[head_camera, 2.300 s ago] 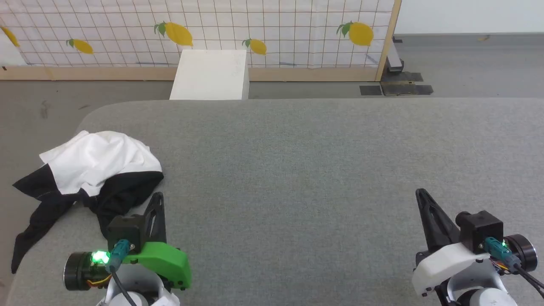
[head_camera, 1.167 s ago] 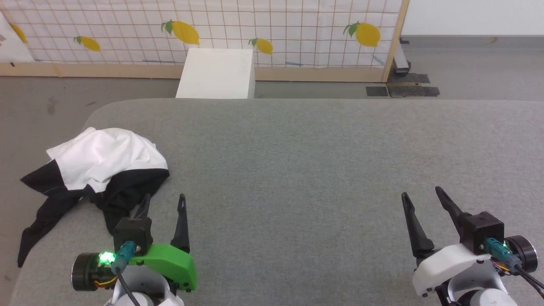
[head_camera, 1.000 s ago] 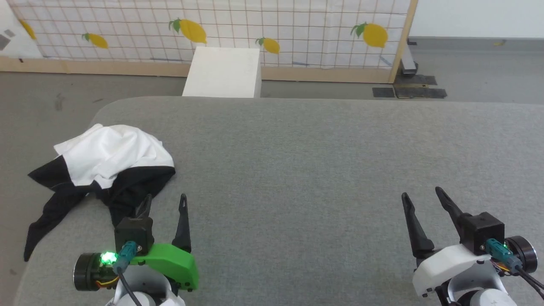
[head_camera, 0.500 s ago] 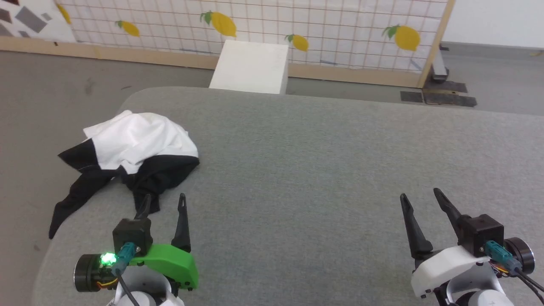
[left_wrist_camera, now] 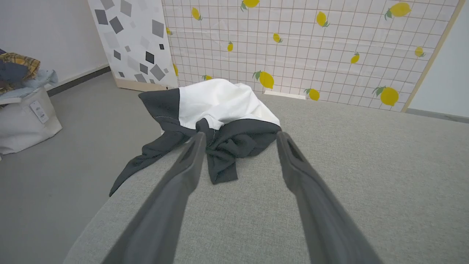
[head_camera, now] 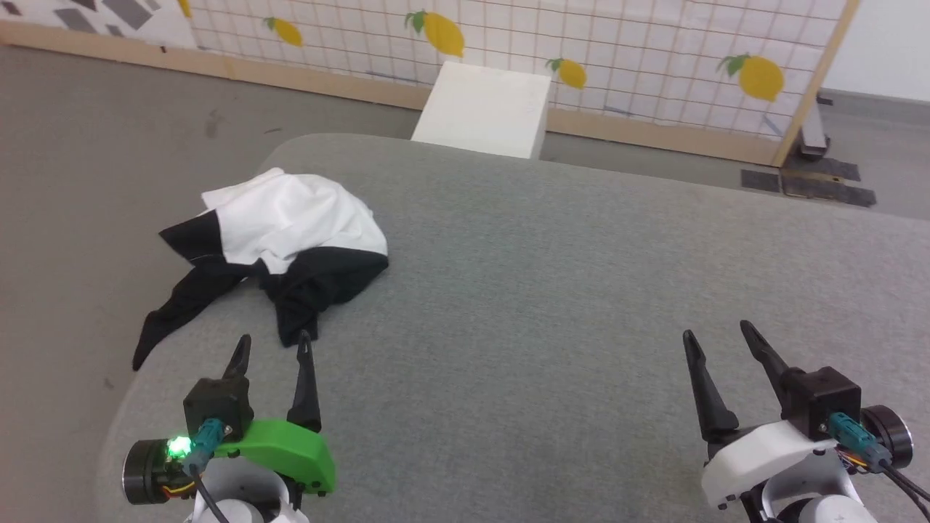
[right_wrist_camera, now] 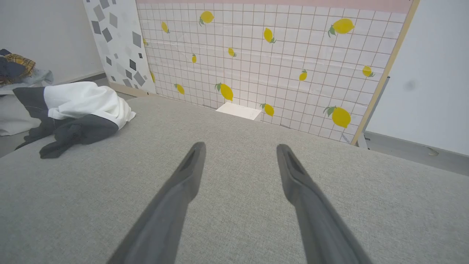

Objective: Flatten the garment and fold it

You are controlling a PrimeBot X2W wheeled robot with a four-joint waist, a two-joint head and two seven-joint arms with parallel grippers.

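The soft white and black T-shirt garment (head_camera: 290, 225) lies in a crumpled heap at the upper left of the head view. It sits on the left end of the big grey cloth-covered worktop (head_camera: 567, 290). The white part is on top, and the black part bunches up below it in the picture. One long black sleeve hangs over the left edge of the worktop, toward the grey floor (head_camera: 80, 167).

The left gripper (head_camera: 273, 341), with its green body, is at the lower left. Its two dark fingers (head_camera: 305, 378) are spread apart with nothing between them. The black end of the garment is just above the fingertips in the picture, but well below them on the worktop. It does not touch a tip.

In the left wrist view the garment (left_wrist_camera: 220, 106) sits in the middle, just past the left gripper (left_wrist_camera: 240, 135).

The right gripper (head_camera: 716, 331), with its white body, is at the lower right. Its fingers (head_camera: 701, 385) are spread apart too and hold nothing. It is well apart from the garment.

In the right wrist view the garment (right_wrist_camera: 80, 99) is far off at the upper left, and the right gripper (right_wrist_camera: 240, 146) is over bare worktop.
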